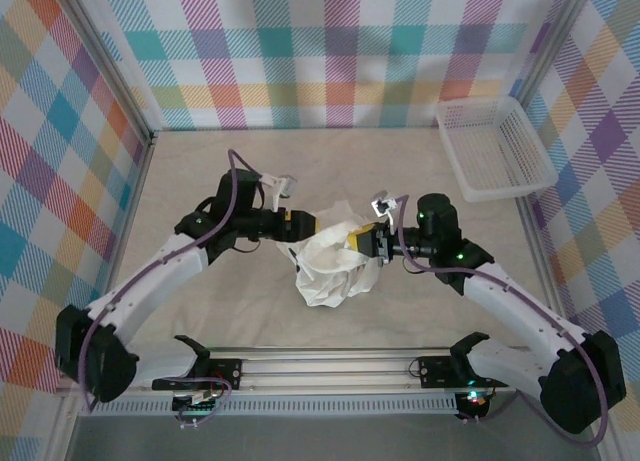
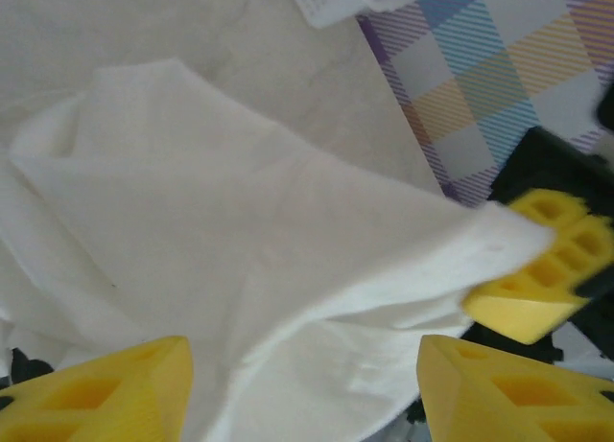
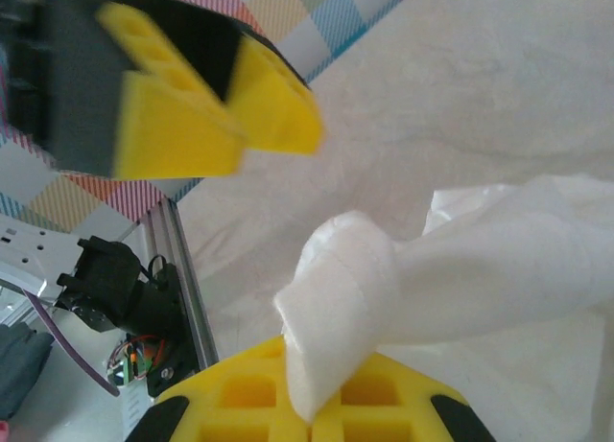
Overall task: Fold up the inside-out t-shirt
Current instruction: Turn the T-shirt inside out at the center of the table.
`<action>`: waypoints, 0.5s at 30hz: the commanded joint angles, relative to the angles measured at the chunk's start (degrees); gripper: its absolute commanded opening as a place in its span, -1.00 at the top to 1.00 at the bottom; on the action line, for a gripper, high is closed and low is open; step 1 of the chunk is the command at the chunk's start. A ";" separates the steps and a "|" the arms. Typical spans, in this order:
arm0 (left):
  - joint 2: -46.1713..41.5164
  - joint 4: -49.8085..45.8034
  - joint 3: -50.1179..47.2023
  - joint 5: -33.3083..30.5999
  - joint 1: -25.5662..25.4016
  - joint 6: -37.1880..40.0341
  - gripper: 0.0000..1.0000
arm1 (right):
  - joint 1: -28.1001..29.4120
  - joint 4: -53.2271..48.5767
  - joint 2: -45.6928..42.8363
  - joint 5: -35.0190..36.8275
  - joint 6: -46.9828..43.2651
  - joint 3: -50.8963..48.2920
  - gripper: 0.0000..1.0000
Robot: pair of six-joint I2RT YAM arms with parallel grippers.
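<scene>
The inside-out t-shirt (image 1: 330,271) lay bunched in a crumpled white heap just short of the middle of the table (image 1: 200,171), between the two arms. The left gripper (image 1: 300,226) sat at the heap's 11 o'clock. In its wrist view its yellow fingers (image 2: 106,394) were spread well apart with nothing pinched, and the cloth was draped across the gap ahead of them. Whether the tips brushed the fabric could not be told. The right gripper (image 1: 363,239) sat at the heap's 1 o'clock, its fingers (image 3: 240,394) pressed together on a rolled fold of the shirt. In its wrist view the fold stretched away from them toward 3 o'clock. A white mesh basket (image 1: 495,146) stood well apart, at the table's 2 o'clock corner.
</scene>
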 commanded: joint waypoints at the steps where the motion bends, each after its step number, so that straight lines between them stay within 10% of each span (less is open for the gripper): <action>1: -2.51 -7.98 2.44 -24.45 -9.65 6.79 -0.29 | -0.14 -2.62 1.92 -1.70 0.64 3.71 1.00; 8: 0.89 -6.33 1.75 -61.92 -27.16 -2.77 -0.04 | -0.05 -7.43 4.37 -0.53 1.60 7.34 1.00; 15: 7.11 1.46 2.31 -49.77 -25.88 -10.04 0.31 | -0.05 -7.09 4.28 -0.39 2.87 7.28 0.98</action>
